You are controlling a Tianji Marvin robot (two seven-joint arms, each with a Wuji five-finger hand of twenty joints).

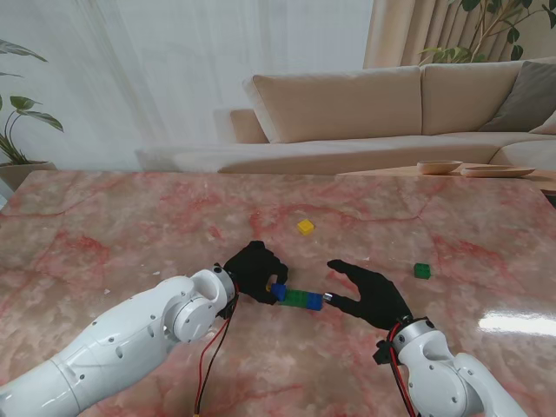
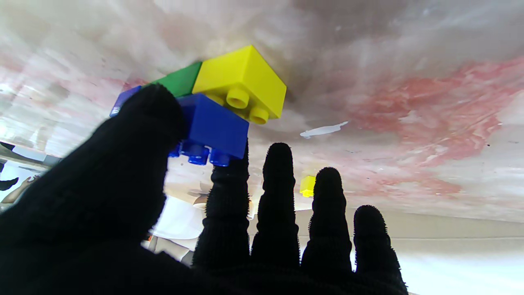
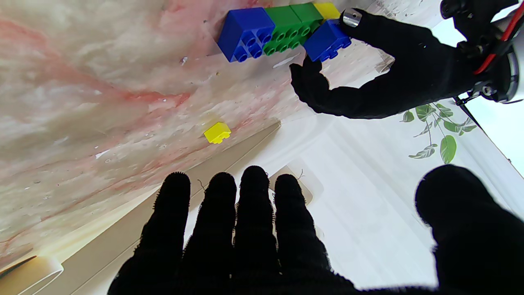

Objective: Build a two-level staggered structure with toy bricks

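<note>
Both arms are reaching in from the table's (image 1: 104, 217) near edge. Left hand (image 1: 254, 271) is pinching a blue brick (image 2: 213, 125) between thumb and forefinger, pressing it onto a yellow brick (image 2: 241, 80) at the left end of the brick row (image 1: 302, 298) near the table's middle. Right hand (image 1: 372, 294) is hovering open, fingers spread, at the row's right end. Loose yellow brick (image 1: 306, 227) and green brick (image 1: 422, 270) are lying farther toward the far edge.

The stand camera looked down from above the shoulders across the marble table (image 1: 104, 217) toward a sofa (image 1: 365, 104). Each wrist camera sat close behind its own fingers, its picture upside down. All three views shared the brick row (image 1: 300, 298) (image 2: 221, 94) (image 3: 278, 30).
</note>
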